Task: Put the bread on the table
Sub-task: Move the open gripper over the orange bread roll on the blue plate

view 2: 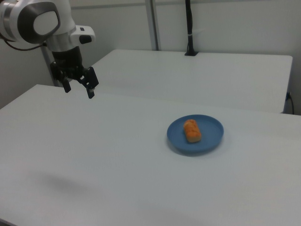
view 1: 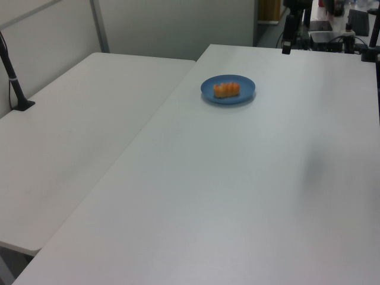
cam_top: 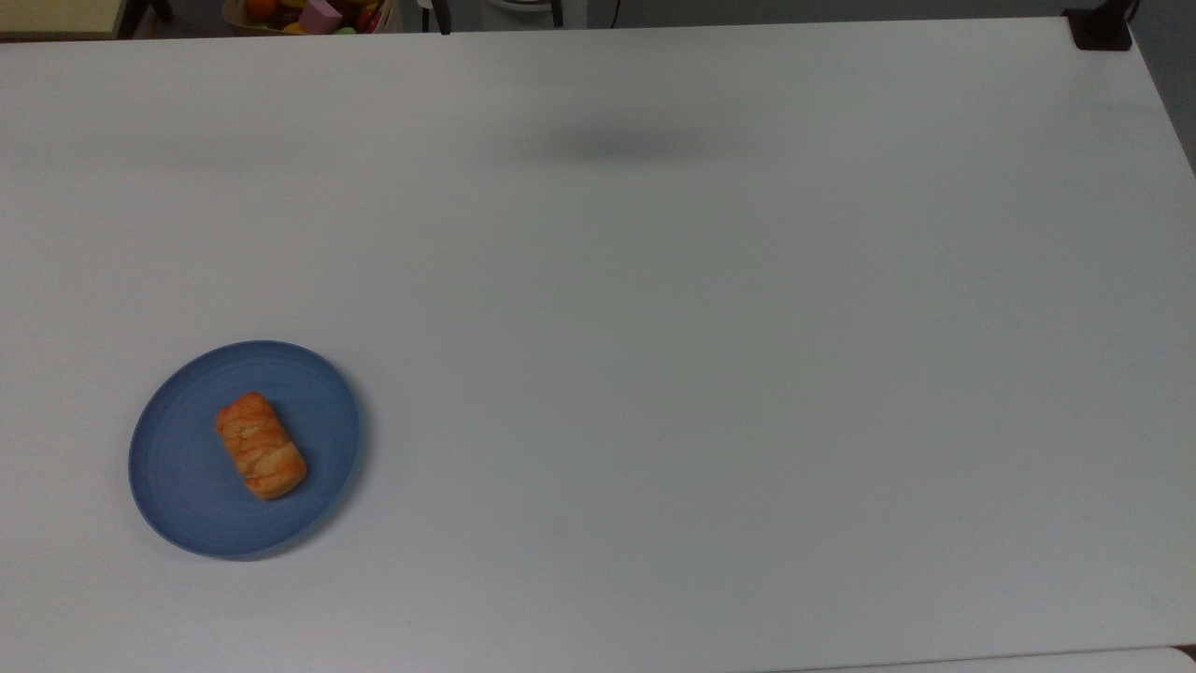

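The bread (cam_top: 261,445) is a small golden-orange roll lying on a round blue plate (cam_top: 187,486) at the top view's lower left; the bread (view 2: 192,130) and plate (view 2: 209,141) also sit right of centre in the right view, and far back in the left view as bread (view 1: 226,89) on plate (view 1: 244,95). The white table (cam_top: 701,374) stretches wide around them. My gripper (view 2: 79,89) hangs open and empty high above the table at the right view's upper left, far from the plate.
A second white table (view 2: 197,75) adjoins behind, carrying a black post (view 2: 189,28). A black mount (cam_top: 1101,28) sits at the table's far right corner in the top view. A faint shadow (cam_top: 617,145) lies on the tabletop.
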